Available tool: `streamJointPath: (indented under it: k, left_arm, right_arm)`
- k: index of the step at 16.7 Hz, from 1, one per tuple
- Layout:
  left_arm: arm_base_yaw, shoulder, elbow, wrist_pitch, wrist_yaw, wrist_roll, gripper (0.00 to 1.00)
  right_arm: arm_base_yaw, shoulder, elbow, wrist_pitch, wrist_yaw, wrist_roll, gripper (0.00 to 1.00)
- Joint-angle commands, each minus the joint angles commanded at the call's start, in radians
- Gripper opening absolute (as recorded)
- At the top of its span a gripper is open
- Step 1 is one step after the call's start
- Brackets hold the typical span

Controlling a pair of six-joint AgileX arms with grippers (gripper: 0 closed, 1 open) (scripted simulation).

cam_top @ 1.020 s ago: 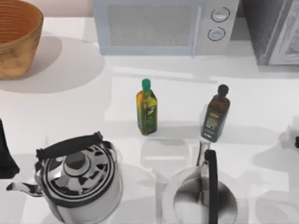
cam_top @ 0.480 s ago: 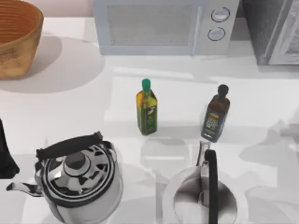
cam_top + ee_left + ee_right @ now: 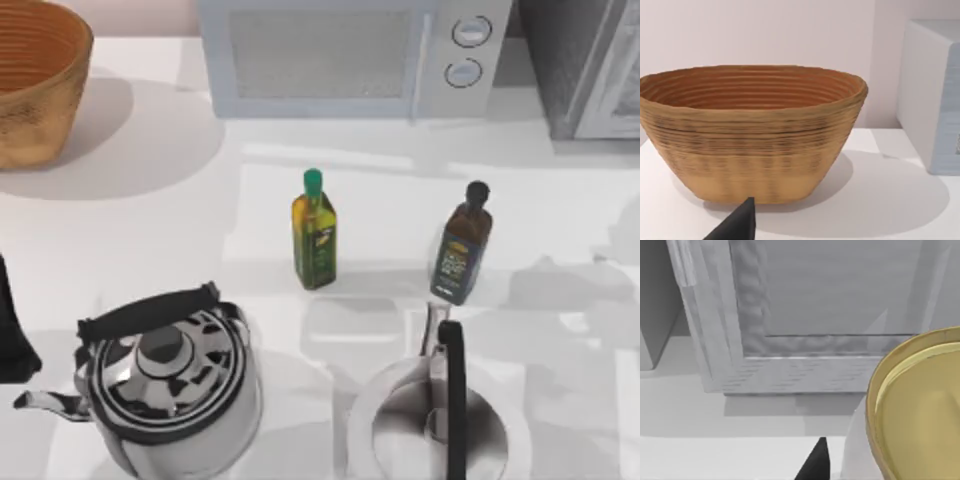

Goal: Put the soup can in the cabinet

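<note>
The soup can [image 3: 920, 410] appears in the right wrist view very close to the camera: a golden round end with a raised rim. It sits next to a dark finger tip [image 3: 815, 462] of the right gripper, so I judge that the right arm is carrying it. However, the pictures do not let me tell how far the jaws are open or whether they really clamp the can (only one tip is seen).

Behind the can stands the cabinet [image 3: 790, 340], with its pale framed door panel facing the camera. The door looks closed, and the can is in front of it, not inside. In the top view the cabinet [image 3: 585, 60] is at the far right corner of the table [image 3: 150, 230], just beside the white microwave [image 3: 350, 55].

So, as a judgement, the task is somewhere in the middle: the can seems to be lifted and brought near the cabinet, but the placing is not done. What is left is to get the door open, if it is indeed closed, then to put the can inside and release it.

The left arm is parked at the left edge of the table, and one dark tip of the left gripper [image 3: 737, 225] points toward the woven basket [image 3: 750, 135]; its jaws I cannot judge either. Two bottles and two kettles stand untouched on the table.
</note>
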Motion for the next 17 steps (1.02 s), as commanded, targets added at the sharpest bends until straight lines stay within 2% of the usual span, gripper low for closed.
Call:
streamJointPath:
  k: [4, 7, 14, 17]
  left_arm:
    - [0.0, 0.0, 0.0, 0.0, 0.0, 0.0, 1.0]
    - [0.0, 0.0, 0.0, 0.0, 0.0, 0.0, 1.0]
    - [0.0, 0.0, 0.0, 0.0, 0.0, 0.0, 1.0]
    - [0.0, 0.0, 0.0, 0.0, 0.0, 0.0, 1.0]
  right_arm:
    - [0.004, -0.177, 0.039, -0.22, -0.005, -0.002, 0.0]
    - [0.005, -0.249, 0.053, -0.31, -0.007, -0.002, 0.0]
    - [0.002, -0.268, 0.049, -0.323, -0.004, 0.001, 0.0]
    - [0.002, -0.364, 0.02, -0.351, 0.016, 0.005, 0.0]
